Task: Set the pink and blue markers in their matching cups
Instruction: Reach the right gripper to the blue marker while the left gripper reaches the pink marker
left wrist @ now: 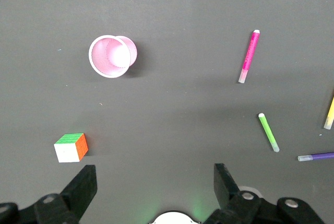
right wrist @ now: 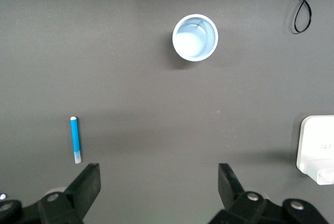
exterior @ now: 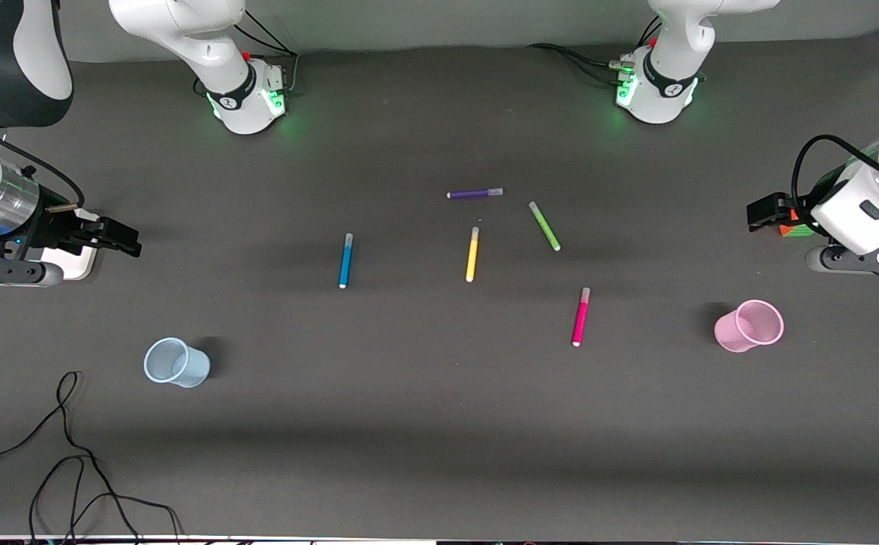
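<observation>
Well apart, pink marker (exterior: 580,316) & blue marker (exterior: 345,260) (flat), jaws wide.

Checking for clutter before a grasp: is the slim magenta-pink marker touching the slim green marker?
Apart. The front view shows bare table between the pink marker and the green marker; the left wrist view shows it too.
</observation>
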You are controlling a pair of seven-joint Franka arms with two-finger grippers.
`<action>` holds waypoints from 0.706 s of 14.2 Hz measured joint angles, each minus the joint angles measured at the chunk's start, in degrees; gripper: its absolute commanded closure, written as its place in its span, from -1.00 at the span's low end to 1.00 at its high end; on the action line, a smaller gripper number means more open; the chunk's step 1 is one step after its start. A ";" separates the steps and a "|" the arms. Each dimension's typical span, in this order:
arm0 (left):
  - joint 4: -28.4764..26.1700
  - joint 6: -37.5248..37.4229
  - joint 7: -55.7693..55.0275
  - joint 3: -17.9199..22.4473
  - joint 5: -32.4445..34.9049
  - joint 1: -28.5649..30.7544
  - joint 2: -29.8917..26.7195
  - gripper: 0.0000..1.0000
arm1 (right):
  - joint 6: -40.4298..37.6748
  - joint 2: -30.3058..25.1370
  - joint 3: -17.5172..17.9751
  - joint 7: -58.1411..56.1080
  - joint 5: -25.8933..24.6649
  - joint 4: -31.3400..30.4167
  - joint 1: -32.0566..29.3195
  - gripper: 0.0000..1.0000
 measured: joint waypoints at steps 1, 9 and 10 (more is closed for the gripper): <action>0.00 -0.02 0.00 0.00 0.00 0.00 0.00 -1.00 | 0.00 0.04 0.00 0.00 0.00 0.06 0.00 -0.99; 0.00 -0.02 0.01 0.00 0.00 0.00 0.00 -1.00 | -0.12 0.41 0.14 0.05 0.00 1.57 0.06 -0.99; 0.00 -0.04 0.01 0.00 0.00 0.00 0.01 -1.00 | -0.14 0.93 0.15 0.05 0.02 1.70 0.08 -0.99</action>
